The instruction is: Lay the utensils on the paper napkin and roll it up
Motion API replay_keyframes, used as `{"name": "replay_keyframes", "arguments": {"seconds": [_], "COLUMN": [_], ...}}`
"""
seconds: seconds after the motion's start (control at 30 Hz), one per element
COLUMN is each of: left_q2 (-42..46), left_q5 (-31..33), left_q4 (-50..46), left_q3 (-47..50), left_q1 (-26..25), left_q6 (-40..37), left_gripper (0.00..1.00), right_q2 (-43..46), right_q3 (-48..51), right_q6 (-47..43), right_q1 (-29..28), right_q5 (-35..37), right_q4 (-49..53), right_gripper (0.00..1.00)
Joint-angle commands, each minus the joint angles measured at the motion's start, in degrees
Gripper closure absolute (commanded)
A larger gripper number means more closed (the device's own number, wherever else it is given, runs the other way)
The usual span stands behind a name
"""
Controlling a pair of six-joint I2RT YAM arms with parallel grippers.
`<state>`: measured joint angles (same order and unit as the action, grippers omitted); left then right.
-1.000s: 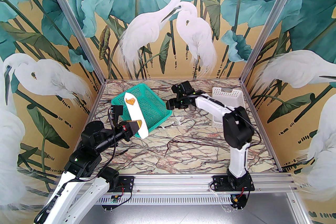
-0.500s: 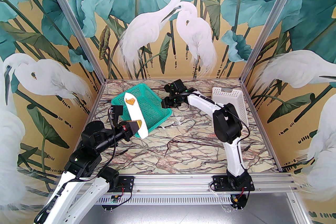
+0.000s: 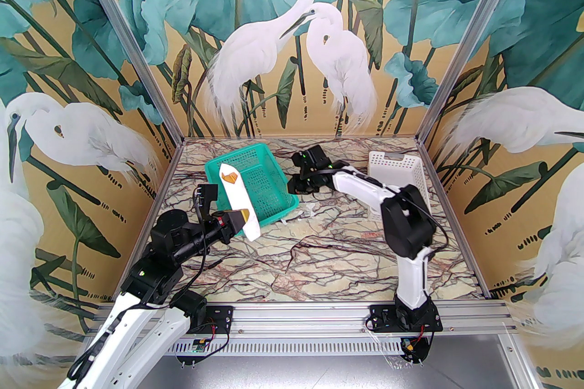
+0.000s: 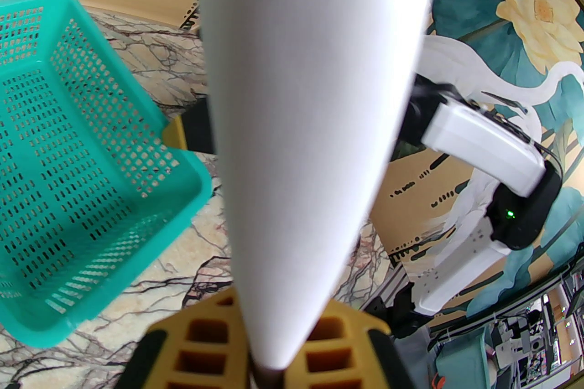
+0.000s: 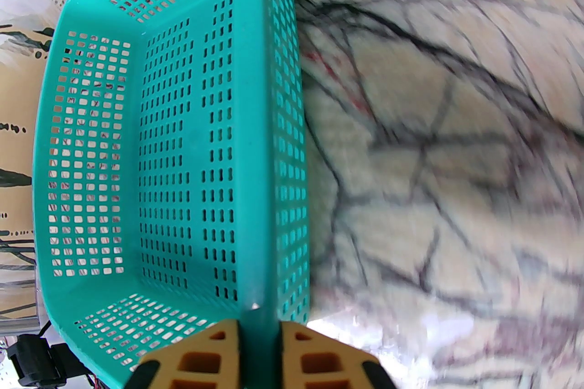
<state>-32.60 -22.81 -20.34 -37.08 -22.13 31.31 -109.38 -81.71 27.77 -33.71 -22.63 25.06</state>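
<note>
Two grips here, so what has each end effector got?
Left end effector is clamped on the rolled napkin, held aloft near the teal basket, with the utensils peeking from its top end. Right end effector pinches that basket's wall.
Risk?
Likely a tilted roll shedding its utensils, or the basket swinging into it

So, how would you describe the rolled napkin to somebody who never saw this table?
On the marble table, find the green basket at the far left. The rolled napkin is the long white tube crossing its left side, held near the lower end by the left gripper. Unlike the basket it has no holes, and orange-brown utensil tips show at its upper end.
</note>
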Motion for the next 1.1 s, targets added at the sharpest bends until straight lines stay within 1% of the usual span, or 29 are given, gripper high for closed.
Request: {"name": "replay_keyframes", "arguments": {"seconds": [0.0,0.13,0.23,0.37,0.5,0.6,0.7,0.77,0.87,0.97,1.07], "left_q2": [-2.18,-5.53,-8.99,-13.89,-18.68,-23.27,-28.04,-31.34,-36.13,-40.67,-44.98], "left_q5": [-0.1,-1.49,-3.19,-4.95,-7.75,-11.13,-14.04,-15.1,-16.09,-16.42,-16.13], "left_q4": [4.85,8.98,12.41,14.69,17.72,19.84,21.21,20.44,17.37,15.77,15.25], "left_q3": [0.54,1.56,2.29,1.62,1.5,0.89,-0.33,-1.96,-5.46,-8.21,-10.19], "left_q1": [0.28,0.28,0.32,0.49,1.88,3.83,5.61,6.5,7.23,7.39,7.36], "left_q6": [2.39,3.05,3.66,3.29,3.56,3.84,3.7,2.25,-0.47,-1.98,-2.71], "left_gripper": [1.0,1.0,1.0,1.0,1.0,1.0,1.0,1.0,1.0,1.0,1.0], "right_q2": [6.16,11.57,13.86,15.8,16.68,17.61,19.73,21.44,24.21,27.54,30.95], "right_q3": [5.94,13.67,17.85,21.23,23.78,26.04,26.61,25.76,25.03,25.02,25.7], "right_q6": [5.22,9.72,12.92,15.42,18.14,20.09,18.97,16.54,13.99,12.31,11.29], "right_q1": [-1.22,-2.88,-4.0,-5.9,-7.29,-7.86,-7.86,-7.77,-7.21,-6.14,-4.76], "right_q5": [4.84,7.87,8.74,11.02,11.27,11.01,12.27,13.17,14.1,15.2,15.99], "right_q4": [-4.6,-8.84,-12.21,-14.35,-17.08,-19.94,-19.58,-17.8,-15.85,-14.18,-13.12], "right_gripper": [0.84,0.84,0.83,0.81,0.78,0.69,0.54,0.44,0.34,0.27,0.24]}}
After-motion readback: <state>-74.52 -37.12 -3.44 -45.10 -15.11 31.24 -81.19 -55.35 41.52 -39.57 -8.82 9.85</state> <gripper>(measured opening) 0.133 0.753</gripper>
